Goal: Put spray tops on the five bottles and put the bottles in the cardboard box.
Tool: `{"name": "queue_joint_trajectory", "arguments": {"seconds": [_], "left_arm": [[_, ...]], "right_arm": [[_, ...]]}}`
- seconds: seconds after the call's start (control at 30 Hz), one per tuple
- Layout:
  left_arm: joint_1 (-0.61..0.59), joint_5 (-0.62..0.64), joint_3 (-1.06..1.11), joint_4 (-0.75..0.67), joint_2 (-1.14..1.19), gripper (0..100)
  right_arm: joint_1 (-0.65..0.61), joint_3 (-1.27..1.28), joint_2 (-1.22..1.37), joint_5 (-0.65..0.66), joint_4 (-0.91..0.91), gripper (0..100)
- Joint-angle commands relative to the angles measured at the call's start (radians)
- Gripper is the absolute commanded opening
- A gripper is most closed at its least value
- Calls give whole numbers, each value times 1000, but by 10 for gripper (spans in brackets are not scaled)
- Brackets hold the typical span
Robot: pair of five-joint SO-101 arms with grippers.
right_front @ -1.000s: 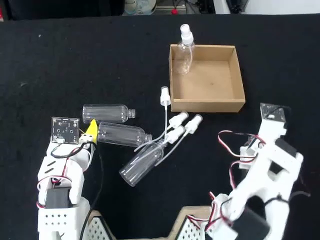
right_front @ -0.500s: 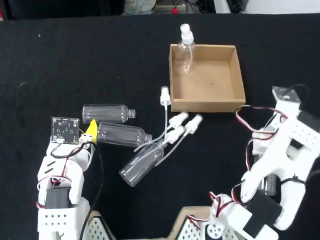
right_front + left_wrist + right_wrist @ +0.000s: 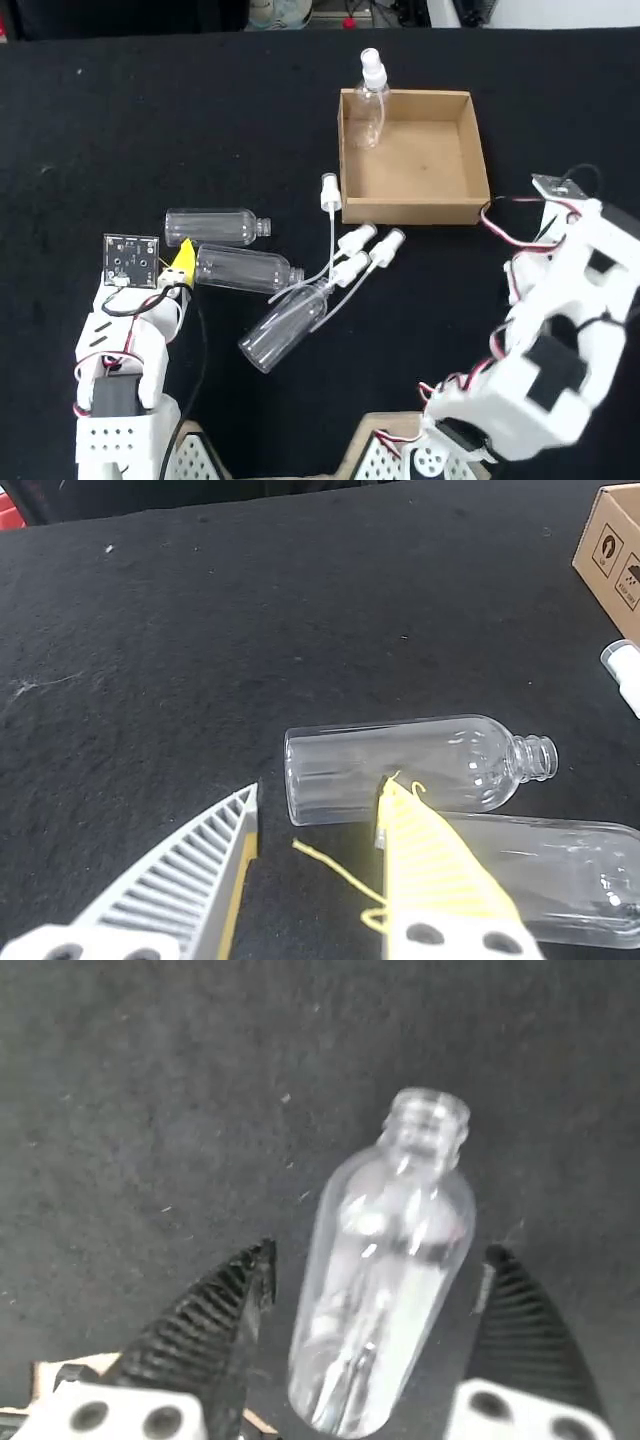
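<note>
Room in the box (image 3: pixel 415 212), clutter off its 7 o'clock
A capped bottle (image 3: pixel 370 110) takes its 10 o'clock corner; loose bottles (image 3: pixel 245 268) and spray tops (image 3: pixel 358 240) crowd the surface (image 3: pixel 150 120).

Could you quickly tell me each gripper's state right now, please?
Left gripper: open, holding nothing.
Right gripper: open, jaws either side of an uncapped bottle.

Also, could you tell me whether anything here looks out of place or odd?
A loose yellow strand trails off one of the left fingers, like frayed material. The tubes of the spray tops lie crossed over one bottle.
</note>
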Motion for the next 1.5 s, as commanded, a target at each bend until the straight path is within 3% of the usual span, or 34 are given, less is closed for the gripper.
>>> {"name": "queue_joint_trajectory", "arguments": {"seconds": [0.0, 0.27, 0.37, 0.5, 0.83, 0.97, 1.13, 1.2, 1.33, 1.47], "left_arm": [[12, -6, 21, 9, -8, 188], [12, -6, 21, 9, -8, 188], [12, -6, 21, 9, -8, 188], [12, -6, 21, 9, -8, 188], [12, -6, 21, 9, -8, 188], [10, -6, 21, 9, -8, 188], [10, -6, 21, 9, -8, 188], [10, -6, 21, 9, -8, 188], [10, -6, 21, 9, -8, 188], [10, -6, 21, 9, -8, 188]], "right_arm": [[55, -139, 116, 6, 20, 273], [87, -237, 308, 5, 20, 267], [87, -260, 286, -46, 21, 192], [77, -269, 193, -60, 87, 75], [-32, -263, -206, -80, 120, 105], [-49, -166, -378, -98, -28, 104], [-69, 211, -564, -140, -356, 105], [-68, 278, -611, -169, -405, 106], [-60, 228, -664, -181, -180, 112], [-35, 94, -670, -107, 64, 198]]}}
